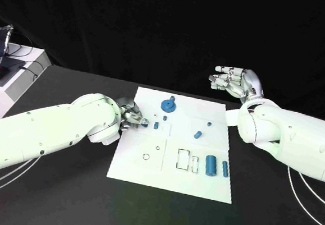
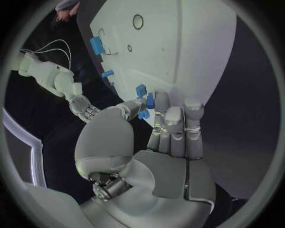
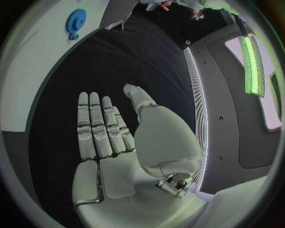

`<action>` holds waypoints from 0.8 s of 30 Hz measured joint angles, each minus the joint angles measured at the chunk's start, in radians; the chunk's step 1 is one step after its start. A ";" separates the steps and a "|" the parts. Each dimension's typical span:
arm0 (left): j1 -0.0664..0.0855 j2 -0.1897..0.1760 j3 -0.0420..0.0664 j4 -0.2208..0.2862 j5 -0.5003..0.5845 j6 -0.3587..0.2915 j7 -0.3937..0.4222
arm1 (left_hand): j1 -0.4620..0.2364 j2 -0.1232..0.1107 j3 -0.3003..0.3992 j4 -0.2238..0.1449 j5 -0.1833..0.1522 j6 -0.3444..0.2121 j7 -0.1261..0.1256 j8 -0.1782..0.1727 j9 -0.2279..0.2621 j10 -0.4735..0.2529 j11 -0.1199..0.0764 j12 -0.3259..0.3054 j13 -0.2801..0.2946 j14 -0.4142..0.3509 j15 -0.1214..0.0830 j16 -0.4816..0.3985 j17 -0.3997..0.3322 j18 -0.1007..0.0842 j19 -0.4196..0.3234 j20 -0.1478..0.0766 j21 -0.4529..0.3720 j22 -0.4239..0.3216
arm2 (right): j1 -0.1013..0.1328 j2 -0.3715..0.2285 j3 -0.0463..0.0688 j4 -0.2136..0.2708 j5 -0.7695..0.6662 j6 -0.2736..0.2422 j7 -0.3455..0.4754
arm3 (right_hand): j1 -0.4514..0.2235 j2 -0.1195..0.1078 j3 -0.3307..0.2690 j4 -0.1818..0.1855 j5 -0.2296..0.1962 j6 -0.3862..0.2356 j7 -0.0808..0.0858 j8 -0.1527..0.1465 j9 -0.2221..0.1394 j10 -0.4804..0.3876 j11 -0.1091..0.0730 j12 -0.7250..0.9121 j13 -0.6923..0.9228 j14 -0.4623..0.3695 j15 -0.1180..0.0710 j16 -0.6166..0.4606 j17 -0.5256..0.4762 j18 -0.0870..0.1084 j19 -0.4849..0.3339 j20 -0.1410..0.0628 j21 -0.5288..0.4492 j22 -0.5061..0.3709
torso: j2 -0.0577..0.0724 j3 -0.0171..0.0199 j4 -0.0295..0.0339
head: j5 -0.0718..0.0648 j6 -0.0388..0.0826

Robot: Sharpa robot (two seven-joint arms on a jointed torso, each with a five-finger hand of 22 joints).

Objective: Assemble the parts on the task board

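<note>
On the near half of the white task board [image 1: 171, 179], at about 4 o'clock from its middle, two blue cylinders [image 1: 210, 165] lie side by side beside a rectangular slot outline [image 1: 182, 158], and a small round hole [image 1: 146, 157] sits toward 8 o'clock; being round, these cylinders could roll if the board is jolted. At the board's 9 o'clock edge the left robot hand [image 1: 132, 114] has its fingers drawn narrow around a small blue part [image 2: 144, 101], which the left wrist view shows pinched between thumb and fingertips; the grip looks shallow, so the part could twist or slip out as it is carried to its seat, and the bunched fingers hide much of the target from above, which invites misalignment. Near that hand a small blue peg [image 1: 156, 126] rests on the board and could be knocked, as could the blue piece [image 1: 198, 134] just past centre. Farther, at 12 o'clock, a blue gear [image 1: 168, 104] sits on the board. Beyond the board's 1 o'clock corner, the right robot hand [image 1: 233, 82] hangs over the black surface [image 1: 60, 200] holding nothing; in its wrist view the fingers lie flat and open. No brand, label or legible writing is visible.
</note>
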 measured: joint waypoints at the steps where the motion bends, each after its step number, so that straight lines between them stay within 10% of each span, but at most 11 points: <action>1: -0.001 0.001 0.000 -0.001 -0.004 -0.002 0.000 | 0.000 0.000 0.000 0.000 0.000 0.000 0.000 0.000 0.000 0.000 0.000 0.000 0.000 0.000 0.000 0.000 0.000 0.000 0.000 0.000 0.000 0.000 | 0.000 0.000 0.000 0.000 -0.001 0.000 0.000 | 0.000 0.000 0.000 0.000 0.000 0.000 0.000 0.000 0.000 0.000 0.000 0.000 0.000 0.000 0.000 0.000 0.000 0.000 0.000 0.000 0.000 0.000 | 0.000 0.0001 -0.0002 | -0.001 -0.001; 24: -0.008 0.019 -0.003 -0.019 -0.081 -0.021 0.020 | 0.013 -0.009 0.006 0.006 0.000 0.004 -0.003 -0.003 0.003 0.003 -0.002 -0.006 0.004 0.003 0.004 -0.004 0.012 -0.016 0.000 0.000 0.008 0.000 | -0.001 -0.001 0.000 0.003 -0.004 0.006 -0.001 | 0.000 0.000 0.000 0.000 0.004 0.000 0.000 0.000 0.000 0.000 0.000 0.000 0.000 0.000 0.000 0.000 0.000 0.000 0.000 0.000 0.000 0.000 | 0.000 0.0002 0.0009 | -0.008 -0.012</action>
